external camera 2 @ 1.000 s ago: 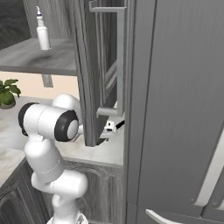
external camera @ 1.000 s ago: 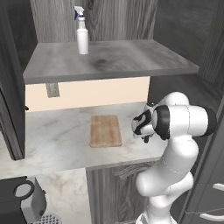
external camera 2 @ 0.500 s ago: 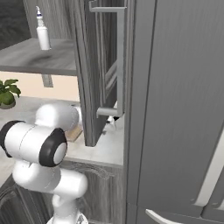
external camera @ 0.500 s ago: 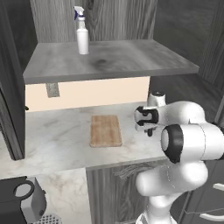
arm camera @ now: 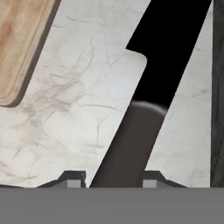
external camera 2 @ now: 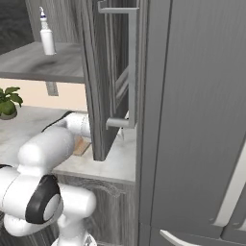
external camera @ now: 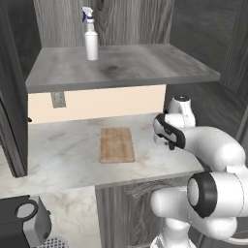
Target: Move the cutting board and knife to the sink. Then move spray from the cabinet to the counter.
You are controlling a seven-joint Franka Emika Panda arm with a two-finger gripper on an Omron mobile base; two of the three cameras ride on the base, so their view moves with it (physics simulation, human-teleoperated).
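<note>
Knife (arm camera: 144, 87), all black, shows against the pale marbled table (arm camera: 87, 109), seen close from above in the hand view: its broad blade runs toward the top of that view and its dark handle reaches down between the two fingertips (arm camera: 72, 178) of the hand (arm camera: 114, 180). The tips stand on either side of the handle, close to it, but whether they press on it cannot be told. Beside the knife, toward the upper left of that view, a rounded corner of the cutting board (arm camera: 24, 48) shows, apart from the blade with bare table between them. From the left base view the light-brown cutting board (external camera: 116, 144) lies flat near the middle of the table (external camera: 63, 155), and the white arm bends low over the table's right end, beside the board. Higher up, the white spray (external camera: 90, 40) stands upright on the grey shelf (external camera: 126, 68) of the cabinet, near its back left. In the right base view the spray (external camera 2: 46, 37) stands on that shelf, left of the open dark cabinet door (external camera 2: 103, 81).
</note>
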